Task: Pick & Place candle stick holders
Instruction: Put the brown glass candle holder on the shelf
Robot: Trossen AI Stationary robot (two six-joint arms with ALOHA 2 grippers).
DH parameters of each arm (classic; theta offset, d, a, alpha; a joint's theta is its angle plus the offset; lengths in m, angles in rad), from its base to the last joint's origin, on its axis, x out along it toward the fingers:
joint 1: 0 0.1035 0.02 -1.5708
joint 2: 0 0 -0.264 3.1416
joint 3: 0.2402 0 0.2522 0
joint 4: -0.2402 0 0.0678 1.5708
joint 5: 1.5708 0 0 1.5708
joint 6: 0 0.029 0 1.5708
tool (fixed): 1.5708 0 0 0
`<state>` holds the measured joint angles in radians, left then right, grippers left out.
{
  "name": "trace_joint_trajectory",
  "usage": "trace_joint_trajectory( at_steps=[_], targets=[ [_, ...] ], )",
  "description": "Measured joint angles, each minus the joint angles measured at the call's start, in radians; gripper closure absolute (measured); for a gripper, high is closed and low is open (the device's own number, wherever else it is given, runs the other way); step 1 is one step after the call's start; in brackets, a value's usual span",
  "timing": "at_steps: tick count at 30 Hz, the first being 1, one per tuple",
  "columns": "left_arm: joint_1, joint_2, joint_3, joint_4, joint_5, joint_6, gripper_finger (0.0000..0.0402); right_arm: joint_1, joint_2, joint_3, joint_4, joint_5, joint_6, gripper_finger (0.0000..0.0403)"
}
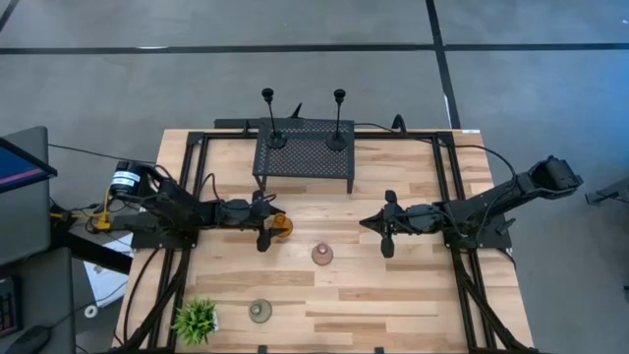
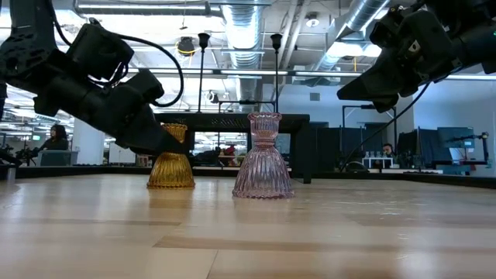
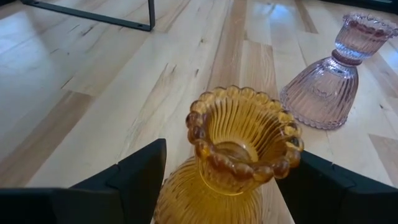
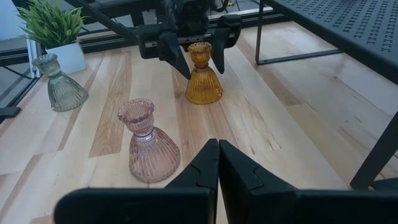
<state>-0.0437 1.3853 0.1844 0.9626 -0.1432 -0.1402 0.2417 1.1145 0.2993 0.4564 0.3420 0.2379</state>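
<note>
The amber holder stands upright on its base on the table. My left gripper is open and low, with one finger on each side of the holder's upper part; the left wrist view shows gaps on both sides. The pink holder stands at mid-table, and the grey-green one stands near the front edge. Two tall black stems stand on the black mesh stand. My right gripper is shut and empty above the table, right of the pink holder.
A small green plant in a white pot stands at the front left corner, beside the grey-green holder. The mesh stand's legs stand on the table behind the amber holder. Bare wood lies between the two grippers and along the front right.
</note>
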Motion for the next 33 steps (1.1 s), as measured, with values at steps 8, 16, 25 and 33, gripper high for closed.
trace_joint_trajectory(
  at_steps=[8, 16, 25, 33],
  targets=[
    [0.0, 0.0, 0.0, 0.0, -0.001, 0.0, 0.0119, 0.0, 0.0, 0.0, 0.0, 0.0, 0.0, 0.0402],
    [0.0, 0.0, 0.0, 0.0, -0.001, -0.018, 0.0119, 0.0, 0.0, 0.0, 0.0, 0.0, 0.0, 0.0402],
    [0.0, 0.0, 0.0, 0.0, -0.002, -0.026, 0.0119, 0.0, 0.0, 0.0, 0.0, 0.0, 0.0, 0.0402],
    [0.0, 0.0, 0.0, 0.0, -0.002, -0.026, 0.014, 0.0, 0.0, 0.0, 0.0, 0.0, 0.0, 0.0402]
  ],
)
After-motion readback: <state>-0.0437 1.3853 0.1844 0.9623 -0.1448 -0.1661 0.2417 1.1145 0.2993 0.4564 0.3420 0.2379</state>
